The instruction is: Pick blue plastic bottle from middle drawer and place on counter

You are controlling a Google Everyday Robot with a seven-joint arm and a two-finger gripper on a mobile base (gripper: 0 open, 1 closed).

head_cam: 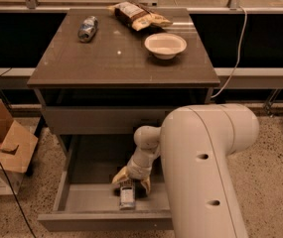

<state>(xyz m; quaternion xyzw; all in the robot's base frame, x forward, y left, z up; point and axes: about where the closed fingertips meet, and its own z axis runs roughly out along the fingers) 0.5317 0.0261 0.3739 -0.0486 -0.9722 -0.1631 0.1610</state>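
Tool (pixel 131 181) over bottle (pixel 127 197) inside middle drawer (pixel 89 200), beneath counter (pixel 121 58)

Looking down from high up, in front of the cabinet, facing the far wall. Whole tabletop (pixel 121 58) in frame: far edge near the top, front edge about mid-height. Close in, with the robot's own arm (pixel 205 167) filling the lower right. Just the one view. Hand (pixel 131 181) low in the open middle drawer (pixel 81 202), below the tabletop's front edge, fingers apart.
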